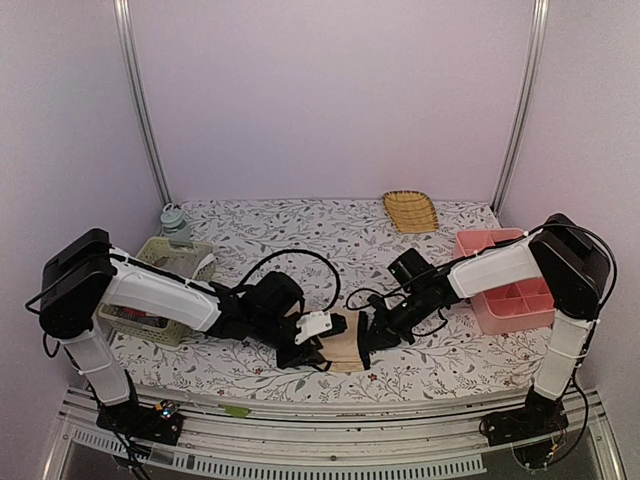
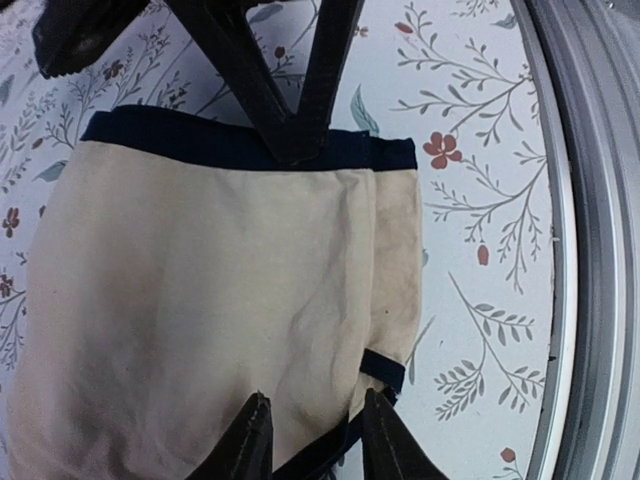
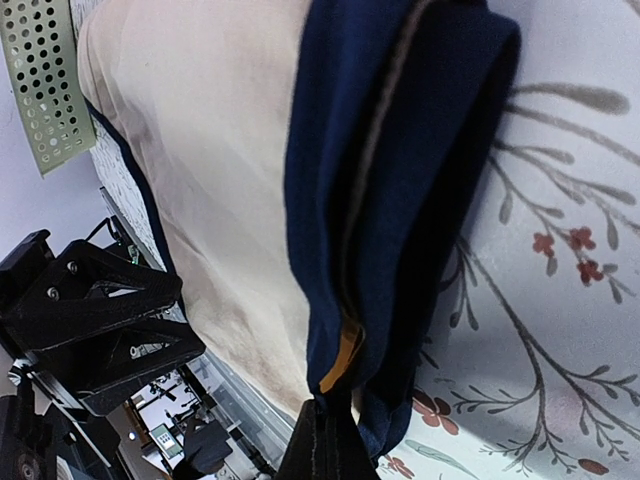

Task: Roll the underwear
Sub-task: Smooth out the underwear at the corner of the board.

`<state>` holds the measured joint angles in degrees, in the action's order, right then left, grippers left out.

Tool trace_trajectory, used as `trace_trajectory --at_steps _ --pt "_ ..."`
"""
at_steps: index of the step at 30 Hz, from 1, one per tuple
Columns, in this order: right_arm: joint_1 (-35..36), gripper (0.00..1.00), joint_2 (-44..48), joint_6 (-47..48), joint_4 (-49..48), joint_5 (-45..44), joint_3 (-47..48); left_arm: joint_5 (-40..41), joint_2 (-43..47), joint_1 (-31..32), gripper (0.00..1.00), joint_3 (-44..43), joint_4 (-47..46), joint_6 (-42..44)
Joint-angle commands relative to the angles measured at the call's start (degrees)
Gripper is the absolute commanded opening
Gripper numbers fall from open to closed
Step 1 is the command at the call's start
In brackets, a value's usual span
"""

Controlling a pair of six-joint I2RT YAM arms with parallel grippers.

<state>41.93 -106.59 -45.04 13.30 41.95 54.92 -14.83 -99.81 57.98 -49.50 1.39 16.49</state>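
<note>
Beige underwear (image 1: 347,350) with dark trim, flat on floral tablecloth (image 1: 300,230) near front edge, between both grippers. Clenched right gripper (image 3: 320,445) pinching dark waistband. Opposite hem straddled by left gripper (image 2: 315,420), fingers apart; cannot tell whether gripping. Green basket (image 1: 175,255) far left, pink tray (image 1: 510,300) far right.

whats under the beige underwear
Only the floral table cover shows around the beige underwear, so it seems to lie on that. Whatever is directly beneath is hidden by the cloth, and nothing pokes out at its visible edges.
</note>
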Motion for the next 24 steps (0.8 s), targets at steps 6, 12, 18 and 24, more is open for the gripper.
trace_trajectory --at_steps 6,12,18,24 --pt "-0.3 0.00 0.3 0.6 0.2 0.1 0.7 5.0 -1.9 2.1 0.34 -2.0 -1.3 4.0" --pt "-0.4 0.00 0.1 0.5 0.2 0.1 0.6 6.0 -2.6 2.2 0.30 -2.3 -1.6 4.2" --pt "-0.7 0.00 0.0 0.7 0.2 0.2 0.6 7.4 -3.5 2.2 0.12 -3.1 -1.6 4.3" --pt "-0.7 0.00 0.2 0.7 0.4 0.4 1.1 3.7 -1.4 2.5 0.02 -2.6 -1.5 5.5"
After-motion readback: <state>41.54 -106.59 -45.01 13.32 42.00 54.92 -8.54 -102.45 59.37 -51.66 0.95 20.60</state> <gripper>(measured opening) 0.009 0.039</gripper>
